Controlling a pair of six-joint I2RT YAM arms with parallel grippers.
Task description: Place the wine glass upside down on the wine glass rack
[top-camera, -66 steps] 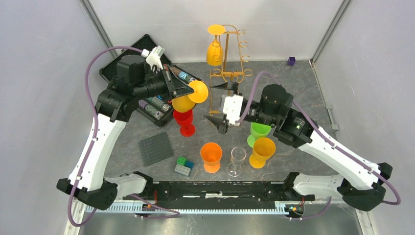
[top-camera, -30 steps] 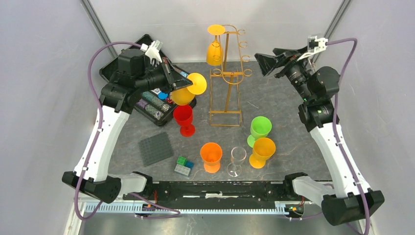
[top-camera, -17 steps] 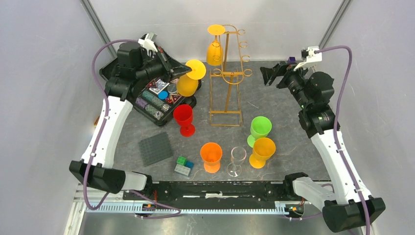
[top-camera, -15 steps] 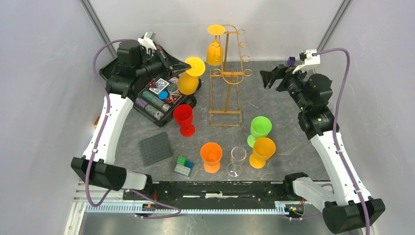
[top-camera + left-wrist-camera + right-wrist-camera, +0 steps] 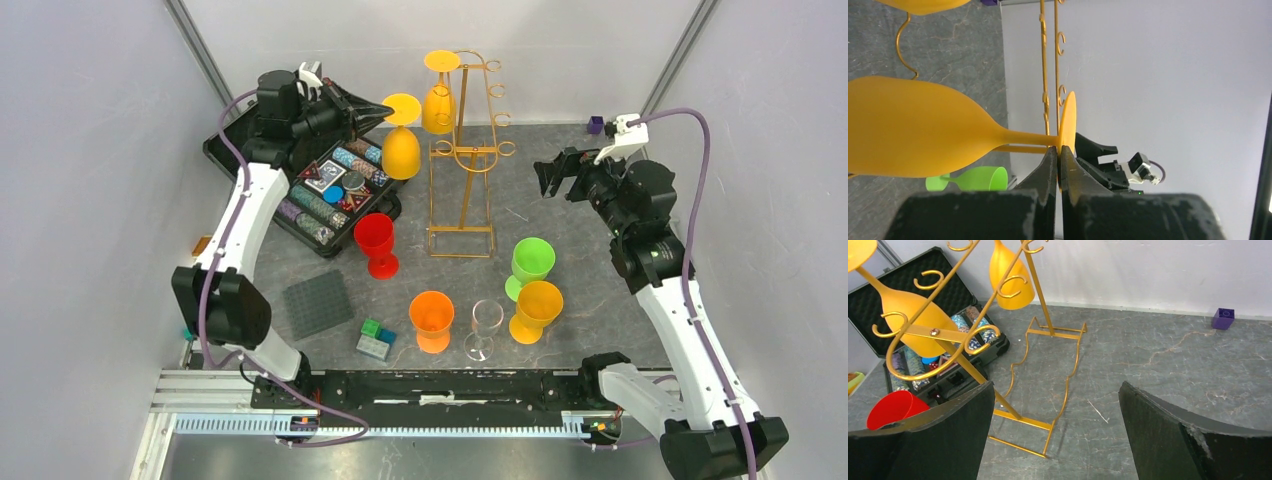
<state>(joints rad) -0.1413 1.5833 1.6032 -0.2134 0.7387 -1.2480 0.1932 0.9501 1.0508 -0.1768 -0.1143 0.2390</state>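
Observation:
My left gripper (image 5: 378, 108) is shut on the foot of a yellow wine glass (image 5: 401, 150), held upside down just left of the gold wire wine glass rack (image 5: 463, 150). In the left wrist view the fingers (image 5: 1050, 162) pinch the glass's foot (image 5: 1067, 120) where the stem (image 5: 1023, 138) meets it, with the rack's hooks (image 5: 1044, 95) right behind. Another yellow glass (image 5: 438, 105) hangs upside down on the rack's upper left. My right gripper (image 5: 548, 175) is open and empty, right of the rack; its wrist view shows the rack (image 5: 968, 335) ahead.
An open black case (image 5: 320, 190) of poker chips lies at the left. Red (image 5: 376, 245), orange (image 5: 432, 320), clear (image 5: 485, 328), green (image 5: 528, 265) and yellow (image 5: 536, 310) glasses stand in front of the rack. A grey baseplate (image 5: 318, 303), small bricks (image 5: 376, 340) and a purple block (image 5: 595, 124) lie about.
My left arm has moved the yellow glass back, holding it bowl-down beside the rack. My right arm has swung away from the rack to the right and lowered a little.

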